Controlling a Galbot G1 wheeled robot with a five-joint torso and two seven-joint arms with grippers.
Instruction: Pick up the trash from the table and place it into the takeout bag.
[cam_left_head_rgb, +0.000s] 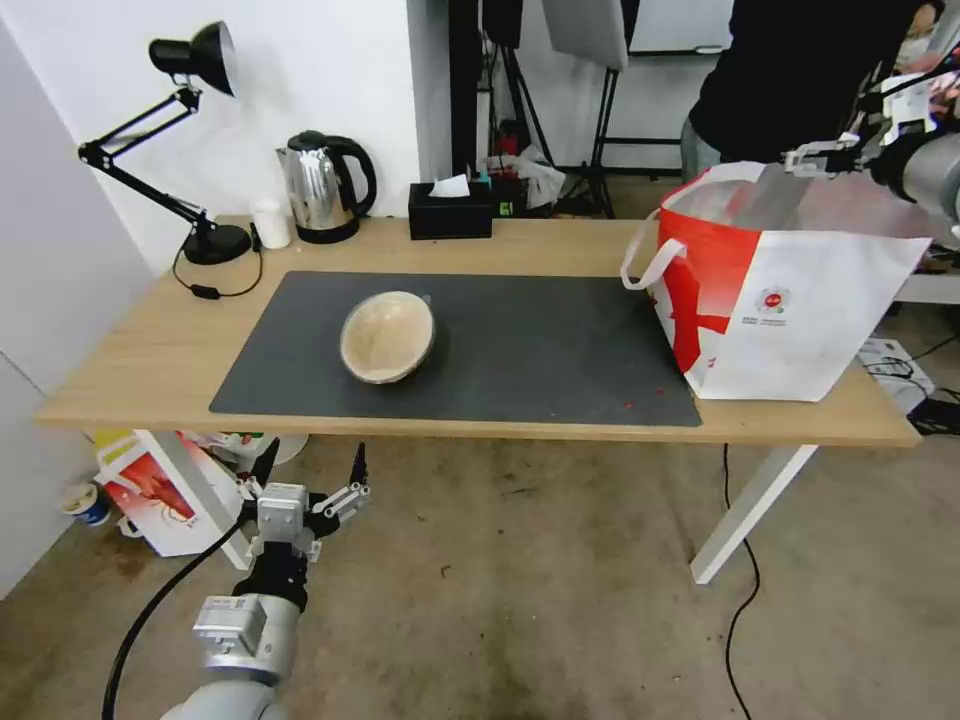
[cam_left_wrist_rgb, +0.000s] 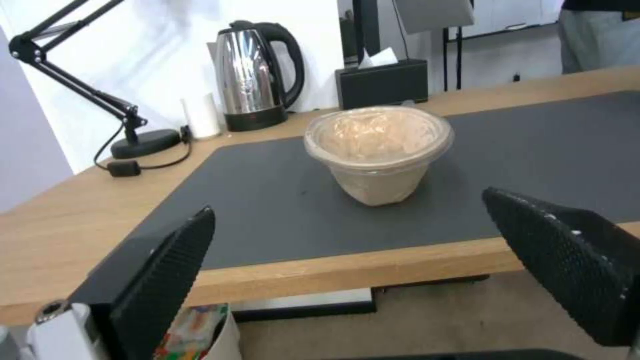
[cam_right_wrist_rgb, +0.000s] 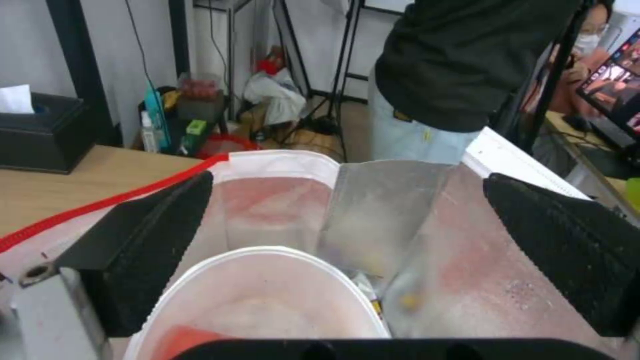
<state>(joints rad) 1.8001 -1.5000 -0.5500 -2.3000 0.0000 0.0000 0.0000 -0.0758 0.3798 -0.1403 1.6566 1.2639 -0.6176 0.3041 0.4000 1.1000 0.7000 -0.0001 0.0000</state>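
Your left tool (cam_left_head_rgb: 318, 478) hangs below the tabletop's near edge (cam_left_head_rgb: 480, 428), fingers spread wide, holding nothing. Outward from it: the beige bowl (cam_left_head_rgb: 387, 336) sits on the dark mat (cam_left_head_rgb: 540, 350), straight ahead and above the tool, centred between the fingers in the left wrist view. Your right tool (cam_right_wrist_rgb: 347, 235) hovers over the takeout bag (cam_left_head_rgb: 790, 300), wide open, empty; a white bowl (cam_right_wrist_rgb: 260, 305) lies inside. Judgement: left arm is nearer.
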